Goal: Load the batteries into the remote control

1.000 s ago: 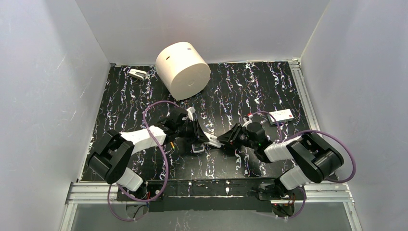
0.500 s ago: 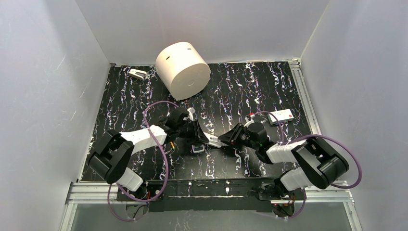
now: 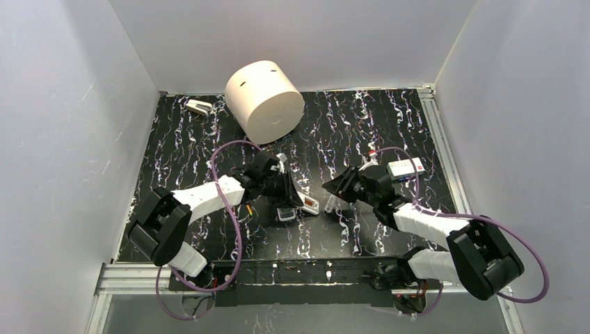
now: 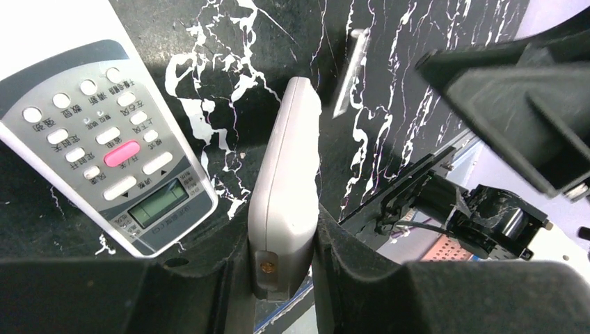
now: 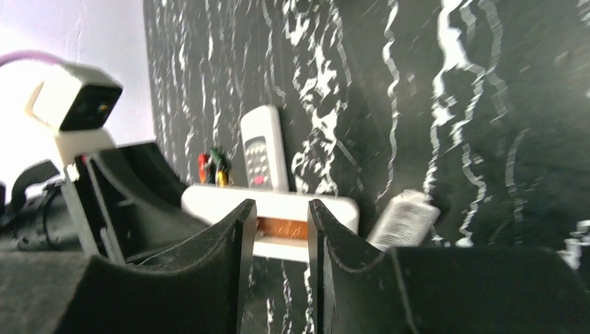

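Black marbled surface (image 3: 389, 125), white walls (image 3: 69, 104) around. Loose batteries (image 5: 213, 167), red, green and orange, lie at the left, near a second remote (image 4: 104, 149) lying face up with a pink button. Left pincer (image 4: 282, 240) clamps the grey remote control (image 4: 289, 174) on edge. Right pincer (image 5: 282, 209) hangs near it, fingers narrowly apart, gripping nothing. A small white cover (image 5: 407, 219) lies further right.

Robot lab test cell, not a home. Black marbled mat (image 3: 348, 132) is boxed in by plain white panel walls (image 3: 69, 104) left, right and behind it. Aluminium extrusion rail (image 3: 125, 278) runs along the mat's near edge, with two robot arms (image 3: 198, 198) mounted there. Purple cables (image 3: 237, 236) loop over the mat.
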### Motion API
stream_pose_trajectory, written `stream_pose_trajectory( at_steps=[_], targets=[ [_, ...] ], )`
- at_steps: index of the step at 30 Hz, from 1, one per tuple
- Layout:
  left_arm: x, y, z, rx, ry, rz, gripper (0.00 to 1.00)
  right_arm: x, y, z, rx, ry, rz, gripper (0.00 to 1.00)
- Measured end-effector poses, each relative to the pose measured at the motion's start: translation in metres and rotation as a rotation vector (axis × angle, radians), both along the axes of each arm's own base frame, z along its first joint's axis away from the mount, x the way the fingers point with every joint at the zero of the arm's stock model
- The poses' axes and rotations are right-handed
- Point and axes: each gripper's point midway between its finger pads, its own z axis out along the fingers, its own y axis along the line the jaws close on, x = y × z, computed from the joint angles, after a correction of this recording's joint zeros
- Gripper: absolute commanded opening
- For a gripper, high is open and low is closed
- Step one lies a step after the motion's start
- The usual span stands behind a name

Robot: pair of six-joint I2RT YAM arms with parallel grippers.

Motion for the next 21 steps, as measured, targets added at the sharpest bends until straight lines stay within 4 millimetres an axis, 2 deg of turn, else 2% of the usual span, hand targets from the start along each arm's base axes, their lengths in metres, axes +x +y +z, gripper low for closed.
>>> stream_pose_trajectory(
  at_steps=[2, 4, 8, 9, 11, 14, 15, 17, 21],
  targets=[
    [-0.001, 0.001, 0.002, 0.023, 0.006, -0.009, 0.00, 0.010, -0.010, 0.001, -0.043, -0.020, -0.036, 0.42],
    [0.000, 0.001, 0.004, 0.045, 0.013, -0.016, 0.00, 0.016, -0.020, -0.006, -0.106, -0.017, -0.062, 0.43],
    [0.004, 0.004, 0.009, 0.088, 0.004, -0.033, 0.00, 0.014, -0.032, -0.025, -0.228, 0.009, -0.046, 0.45],
    [0.005, 0.005, 0.010, 0.098, -0.003, -0.044, 0.00, 0.012, -0.034, -0.029, -0.258, 0.013, -0.028, 0.48],
    [0.005, 0.006, 0.014, 0.112, -0.025, -0.085, 0.00, 0.008, -0.033, -0.030, -0.300, 0.008, 0.027, 0.63],
    [0.001, 0.003, 0.027, 0.102, -0.075, -0.211, 0.00, 0.004, -0.022, -0.012, -0.305, -0.062, 0.160, 0.88],
    [-0.001, 0.001, 0.034, 0.088, -0.096, -0.266, 0.00, 0.002, -0.017, -0.002, -0.294, -0.103, 0.210, 0.93],
    [-0.005, -0.004, 0.054, 0.046, -0.155, -0.377, 0.00, -0.007, -0.007, 0.020, -0.260, -0.202, 0.316, 0.98],
    [-0.022, -0.007, 0.099, -0.057, -0.284, -0.573, 0.00, -0.033, 0.008, 0.060, -0.163, -0.380, 0.517, 0.98]
  ],
)
